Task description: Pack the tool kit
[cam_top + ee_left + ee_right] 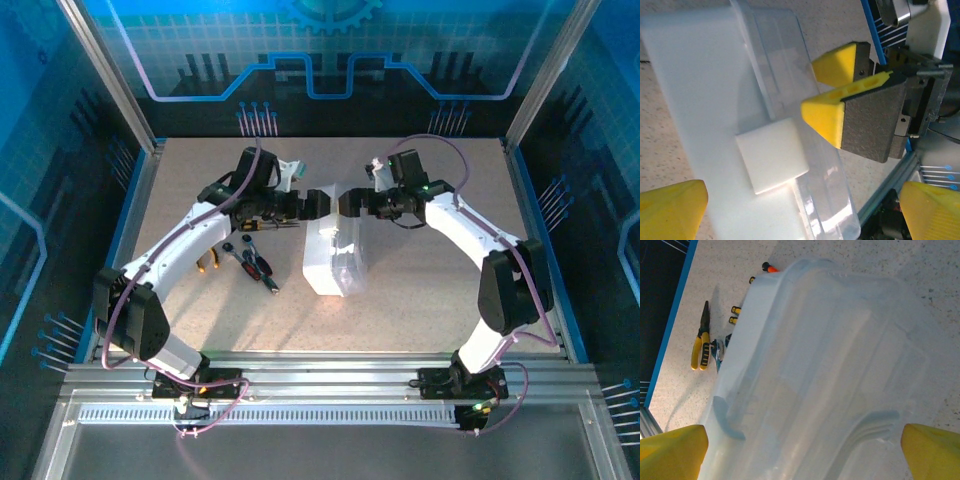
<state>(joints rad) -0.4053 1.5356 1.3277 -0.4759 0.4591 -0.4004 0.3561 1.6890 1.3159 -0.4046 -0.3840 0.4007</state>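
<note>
a: item one, the case?
b: clear plastic case (335,258), mid-desk (430,300), long side running near to far, lid apparently shut. white square tab (772,154) on its top face; probably the latch, not confirmed.
a: item two, tools?
b: loose on the desk just left of the case: yellow-handled pliers (700,347), a red-and-black tool (255,265), screwdrivers (734,315) partly hidden behind the case wall. none visibly inside.
a: fingers?
b: left fingers (675,207) spread wide, nothing between them, over the far end of the case. right fingers (675,450) likewise wide apart and empty, facing the left pair from the right.
a: why there?
b: my judgement: both arms meet at that end to work the lid, since no tool can go in until it is up.
a: room to move?
b: bare desk right of the case and near it. case well apart from the blue side rail (674,305). tight spot: the two pairs of fingers stand near each other. tools crowd the left, so sliding the case that way would likely scatter them. which way the lid swings, cannot tell.
</note>
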